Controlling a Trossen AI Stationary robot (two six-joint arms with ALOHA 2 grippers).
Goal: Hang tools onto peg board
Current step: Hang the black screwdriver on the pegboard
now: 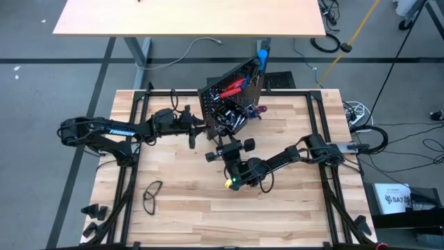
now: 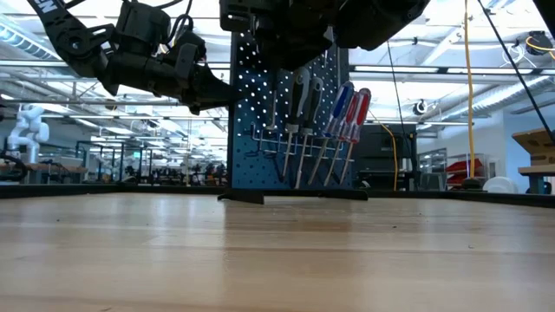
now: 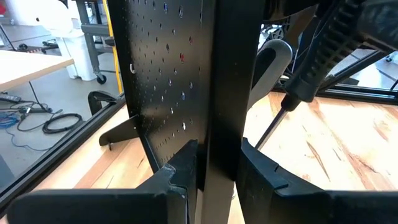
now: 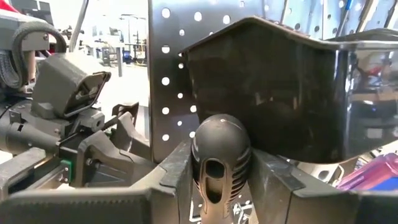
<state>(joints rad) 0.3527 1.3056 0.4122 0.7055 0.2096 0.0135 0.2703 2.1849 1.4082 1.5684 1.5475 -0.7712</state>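
Surface: pale wooden tabletop [image 1: 194, 215] inside a black frame, grey floor around it, a second tan table [image 1: 187, 17] beyond.
Background: low view looks into a long hall with ceiling lights, shelving and a white robot figure [image 2: 26, 126] far off.
Peg board: black perforated panel [image 1: 229, 97] upright on a stand near the table's far edge, turned at an angle; seen at a slant in the left wrist view [image 3: 180, 87].
On the board: red-handled pliers [image 1: 232, 87] lying across the upper part; a blue handle [image 1: 263, 55] sticking up at the top corner; a row of screwdrivers [image 2: 342, 126] with black, blue and red handles hanging shafts down; a small black bin [image 4: 273, 87] fixed to the face.
Loose items: a loop of black cord lying on the wood, well apart from the board, toward the near left.
Writing: white lettering "TROSSEN" on the left arm's link [image 1: 121, 130]; a white box on the floor at right carries print too small to read.
Left gripper: [image 3: 214, 165] at the board's left edge, fingers [image 3: 180, 171] clamped on either side of the panel's edge.
Right gripper: [image 4: 221, 165] in front of the board, just below the bin, fingers [image 4: 273, 171] clamped on a black ribbed screwdriver handle [image 4: 221, 155] whose rounded butt faces the camera.
In the way: bin and hanging tools crowd the board face right ahead of the held screwdriver; in the left wrist view a black ribbed handle with a thin shaft [image 3: 317, 62] shows just beyond the board.
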